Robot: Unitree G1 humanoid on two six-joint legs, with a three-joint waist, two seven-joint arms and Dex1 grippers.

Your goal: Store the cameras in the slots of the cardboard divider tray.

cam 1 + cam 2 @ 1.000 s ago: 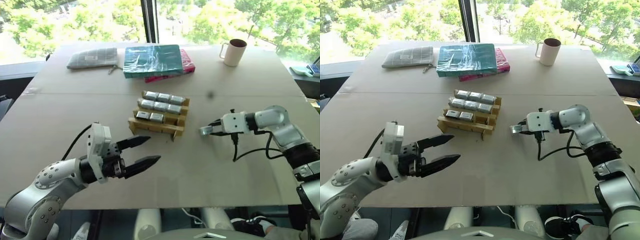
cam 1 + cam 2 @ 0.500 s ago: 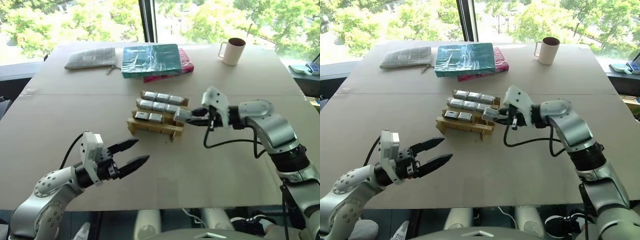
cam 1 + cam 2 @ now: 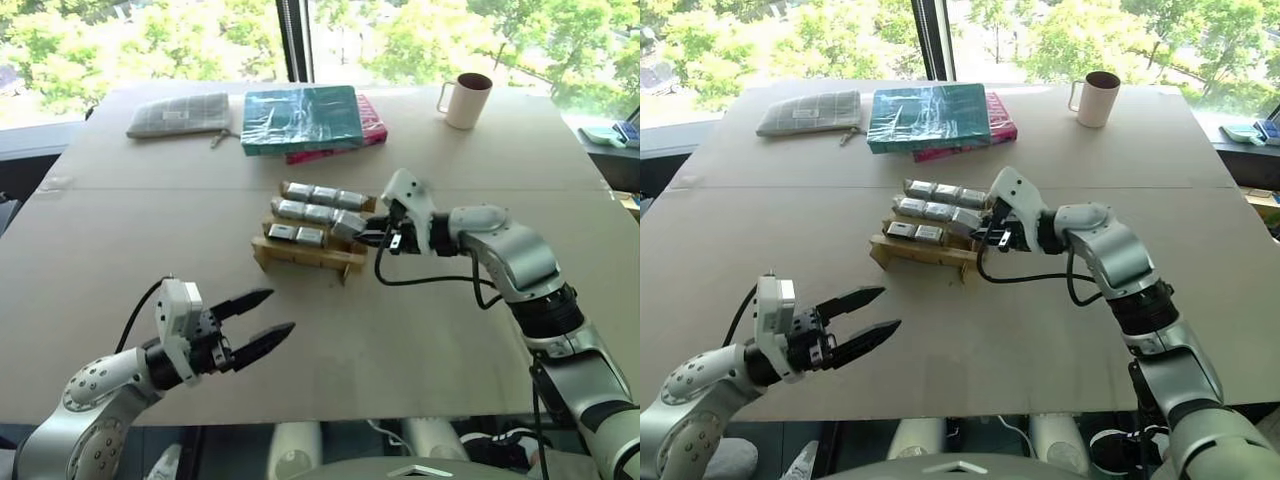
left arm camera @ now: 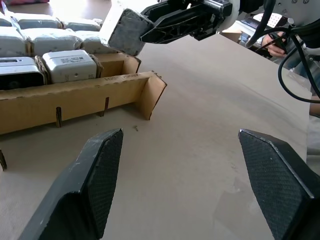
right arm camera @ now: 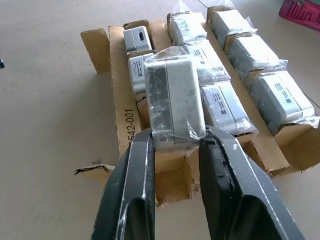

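Eight cameras (image 3: 312,213), small silver-grey boxes, all but the two in the near row wrapped in clear plastic, sit in the cardboard divider tray (image 3: 305,256) near the middle of the table (image 3: 120,230): three in the far row, three in the middle row and two in the near row, whose right-hand slot is open. A ninth camera (image 5: 174,101), also in crinkled plastic with a darker face on one side, is pinched between the two black fingers of the right gripper (image 5: 175,145) and hangs just above the right end of the tray, over that open slot; whether it touches the cardboard I cannot tell. The tray is tan, with crossed dividers and stepped rows, and its front wall has small notches along the base. Printed on one cardboard strip is writing that reads "542-001" in the right wrist view; the labels on the cameras are too small to read. The left gripper (image 3: 258,318) hovers near the table's front edge, well apart from the tray, its fingers spread wide and holding nothing. Toward the far edge lie a grey checked pouch (image 3: 180,114), a teal plastic-wrapped book (image 3: 302,119) on top of a pink one (image 3: 370,128), and a cream mug (image 3: 467,101) with a dark inside. Nothing lies between the held camera and the slot.
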